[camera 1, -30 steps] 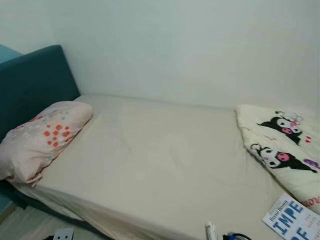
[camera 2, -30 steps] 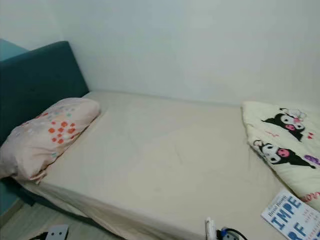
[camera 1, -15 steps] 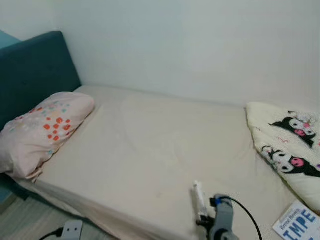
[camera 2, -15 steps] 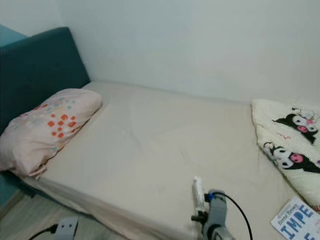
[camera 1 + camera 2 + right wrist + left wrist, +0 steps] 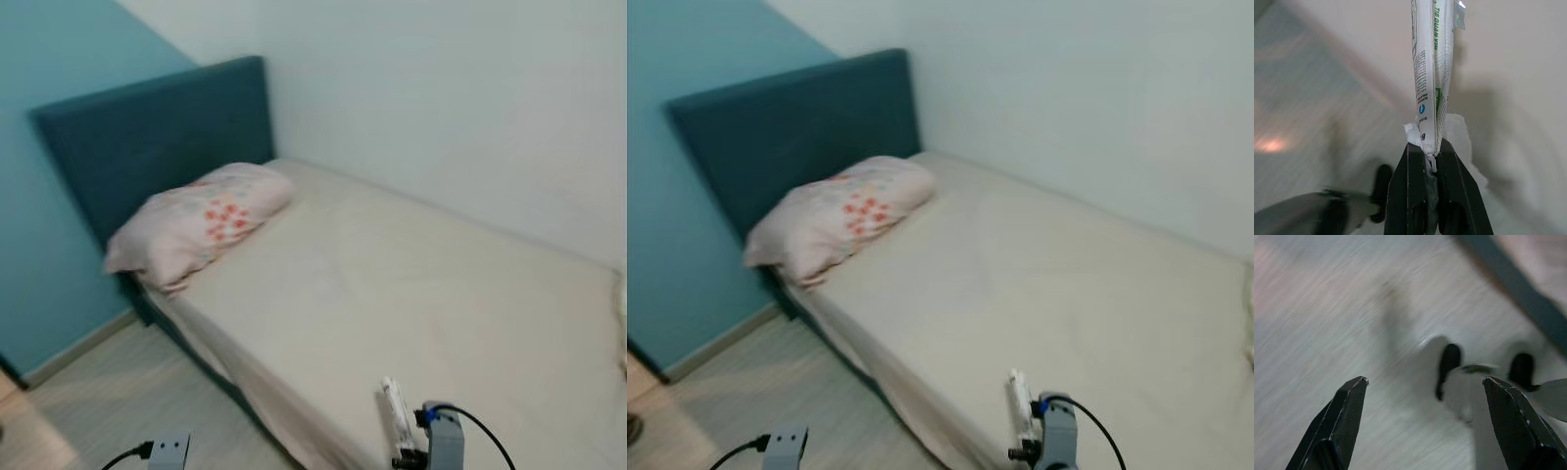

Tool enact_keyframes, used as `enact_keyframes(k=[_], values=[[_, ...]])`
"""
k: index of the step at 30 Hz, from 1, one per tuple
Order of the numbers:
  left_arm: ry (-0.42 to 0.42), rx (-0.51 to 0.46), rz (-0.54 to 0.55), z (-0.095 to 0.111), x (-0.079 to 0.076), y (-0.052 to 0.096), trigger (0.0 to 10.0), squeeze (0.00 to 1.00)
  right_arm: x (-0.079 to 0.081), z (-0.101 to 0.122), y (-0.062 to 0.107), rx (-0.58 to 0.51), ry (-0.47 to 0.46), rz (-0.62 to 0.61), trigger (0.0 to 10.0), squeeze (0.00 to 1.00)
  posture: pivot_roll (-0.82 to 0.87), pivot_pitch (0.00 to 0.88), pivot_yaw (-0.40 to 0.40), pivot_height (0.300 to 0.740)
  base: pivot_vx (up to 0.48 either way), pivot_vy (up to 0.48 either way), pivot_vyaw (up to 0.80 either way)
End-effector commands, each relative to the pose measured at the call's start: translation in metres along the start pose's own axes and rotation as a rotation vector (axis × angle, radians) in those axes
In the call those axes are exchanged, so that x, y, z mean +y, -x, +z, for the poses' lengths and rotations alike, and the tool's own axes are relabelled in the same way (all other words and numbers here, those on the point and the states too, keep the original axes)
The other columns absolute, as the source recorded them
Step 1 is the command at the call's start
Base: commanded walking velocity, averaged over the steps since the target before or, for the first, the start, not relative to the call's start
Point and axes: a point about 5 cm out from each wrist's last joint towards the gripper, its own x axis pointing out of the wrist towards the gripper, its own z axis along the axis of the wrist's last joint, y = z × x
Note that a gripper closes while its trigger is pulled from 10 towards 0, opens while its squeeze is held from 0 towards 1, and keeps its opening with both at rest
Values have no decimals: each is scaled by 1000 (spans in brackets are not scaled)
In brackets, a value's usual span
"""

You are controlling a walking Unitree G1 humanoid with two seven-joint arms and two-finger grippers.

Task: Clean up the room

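Wrapper sits pinched in right claw, fingers closed on its lower end, long axis running straight out past the fingertips, above bed edge. Left claw wide open, empty, over floor.

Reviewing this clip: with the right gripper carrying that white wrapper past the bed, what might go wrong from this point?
1. The right gripper pinches only the very end of the long white wrapper, with crumpled paper beside it; it may slip out onto the bed.
2. The views are blurred, so the robot seems to be moving; the open left gripper hangs high over the floor near the robot's own feet.
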Motion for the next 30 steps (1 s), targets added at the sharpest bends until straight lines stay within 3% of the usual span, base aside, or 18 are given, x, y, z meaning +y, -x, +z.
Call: enact_keyframes(k=[1, 3, 11, 15, 21, 30], values=[[-9, 5, -1, 2, -2, -1, 10000, 0, 1, -4, 0, 19, -5, -2, 10000, 0, -17, 0, -10, 740, 0, 0, 731], [-15, -10, -20, 17, -22, -3, 10000, 0, -1, -20, 5, 67, -23, -17, 10000, 0, -17, 0, -10, 740, 0, 0, 731], [-22, -16, -33, 24, -33, -4, 10000, 0, 0, -39, 11, 128, -37, -29, 10000, 0, -22, 0, -8, 740, 0, 0, 731], [-54, -3, -18, 17, -24, -3, 10000, 0, 1, -49, 14, 155, -50, -30, 10000, 0, -20, 0, -10, 740, 0, 0, 727], [-126, 46, 1, 9, -27, -3, 10000, 0, -1, -53, 17, 169, -49, -34, 10000, 0, -19, 0, -17, 740, 0, 0, 725], [-104, 30, 25, 9, -28, -3, 10000, 0, -10, -37, 13, 137, -24, -44, 10000, 0, -27, 0, -35, 740, 0, 0, 719]])
